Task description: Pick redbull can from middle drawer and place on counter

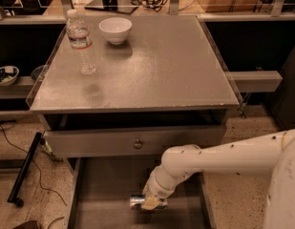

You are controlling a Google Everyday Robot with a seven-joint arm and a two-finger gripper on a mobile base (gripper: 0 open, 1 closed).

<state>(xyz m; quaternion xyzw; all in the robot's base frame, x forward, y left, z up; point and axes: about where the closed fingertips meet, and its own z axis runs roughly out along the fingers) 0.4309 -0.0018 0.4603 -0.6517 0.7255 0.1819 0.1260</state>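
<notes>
**End effector down in the open drawer, right on the can**

Nearest to the camera, the end effector [150, 202] is low inside the wide shallow grey drawer tray [104, 194], hanging off the white jointed arm [223, 156] that comes in from the right. The slim silver metal can [136, 202] is held on its side above the drawer floor, directly under the end effector and touching it, with one end poking out to its left and a bit showing on its right. The end effector is actually clamped on the can, not just sitting over it.

Just behind and above the end effector is the flat grey drawer front [89, 144] with its small round knob [137, 143], that one only slightly pulled out.

Further back and higher up is the square grey matte tabletop [161, 75]. Well away from the end effector, toward the far left corner of it, stands a clear plastic water bottle [80, 42], upright, and near it, a little farther back and to its right, a small white bowl [115, 29].
</notes>
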